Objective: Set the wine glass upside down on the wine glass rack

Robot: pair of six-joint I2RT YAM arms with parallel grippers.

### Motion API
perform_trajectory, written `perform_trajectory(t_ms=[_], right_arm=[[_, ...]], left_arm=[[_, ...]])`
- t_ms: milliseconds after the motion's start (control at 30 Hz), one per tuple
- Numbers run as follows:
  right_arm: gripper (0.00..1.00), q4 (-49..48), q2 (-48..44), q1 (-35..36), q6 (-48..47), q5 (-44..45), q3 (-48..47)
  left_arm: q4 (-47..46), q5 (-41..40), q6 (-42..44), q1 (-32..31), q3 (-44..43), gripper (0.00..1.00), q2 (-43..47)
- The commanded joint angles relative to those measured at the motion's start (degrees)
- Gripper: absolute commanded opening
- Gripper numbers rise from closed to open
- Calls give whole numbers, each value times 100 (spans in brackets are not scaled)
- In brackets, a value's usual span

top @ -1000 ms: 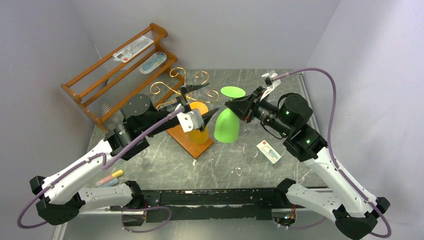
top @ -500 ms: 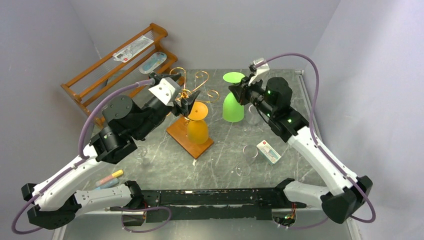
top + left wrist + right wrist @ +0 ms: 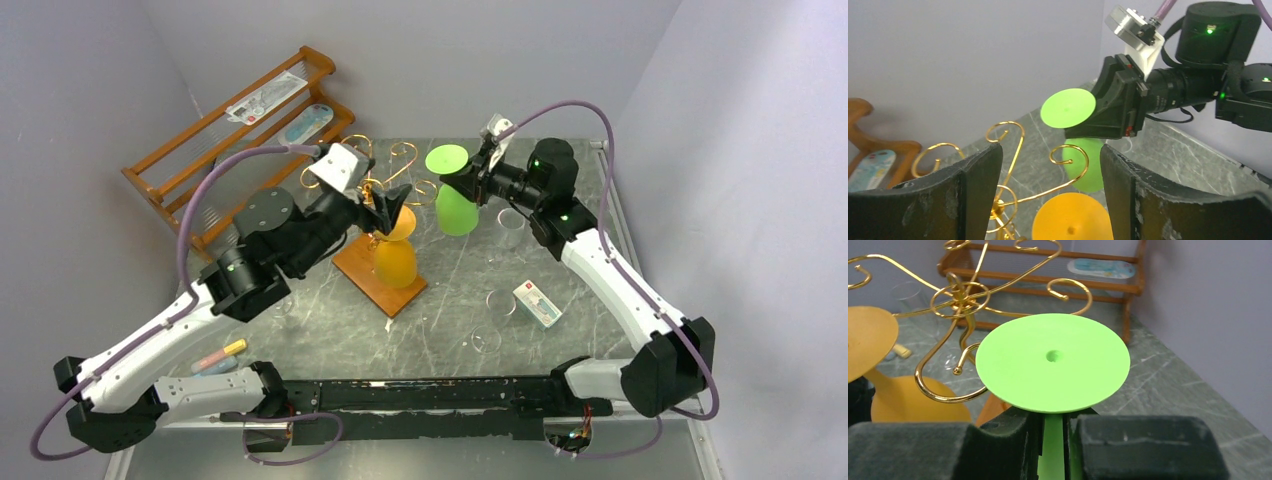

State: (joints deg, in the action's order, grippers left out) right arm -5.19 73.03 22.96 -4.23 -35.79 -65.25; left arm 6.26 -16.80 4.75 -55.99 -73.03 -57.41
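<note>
The green wine glass (image 3: 455,207) hangs upside down, foot (image 3: 1053,367) on top, with my right gripper (image 3: 1051,440) shut on its stem just under the foot. It hovers right of the gold wine glass rack (image 3: 372,163), close to a curled arm (image 3: 1086,165) and not touching it. An orange glass (image 3: 395,258) hangs upside down on the rack over its wooden base (image 3: 372,283). My left gripper (image 3: 1050,155) stands open above the orange glass's foot (image 3: 1070,220), with nothing between its fingers.
A stepped wooden slatted shelf (image 3: 240,140) with two flat packets stands at the back left. Clear glasses (image 3: 487,338) and a small box (image 3: 538,303) lie on the right half of the table. Markers (image 3: 225,352) lie near the left arm's base.
My right arm has carried the green glass down, back and left toward the rack. My left arm has moved slightly back over the orange glass, jaws still open.
</note>
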Motion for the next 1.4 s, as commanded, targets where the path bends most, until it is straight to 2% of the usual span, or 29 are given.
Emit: perform_trajectory(t_ms=[0, 200, 433, 600, 833, 1367], right_arm=[[0, -368, 239, -72, -212, -1061, -166], [0, -138, 570, -72, -354, -1416, -388], [0, -708, 751, -64, 38, -2126, -280], [0, -1007, 798, -63, 250, -2239, -201], [0, -609, 1008, 54, 120, -2134, -411], [0, -836, 1291, 189, 188, -2361, -390]], left_arm=[[64, 389, -439, -9, -139, 75, -293], [-19, 375, -672, -9, -176, 76, -360], [-54, 208, -778, -9, -143, 76, -326], [-16, 168, -792, -9, -132, 76, -336], [10, 93, -798, -9, -123, 76, -350], [292, -237, -888, -8, -341, 77, -584]])
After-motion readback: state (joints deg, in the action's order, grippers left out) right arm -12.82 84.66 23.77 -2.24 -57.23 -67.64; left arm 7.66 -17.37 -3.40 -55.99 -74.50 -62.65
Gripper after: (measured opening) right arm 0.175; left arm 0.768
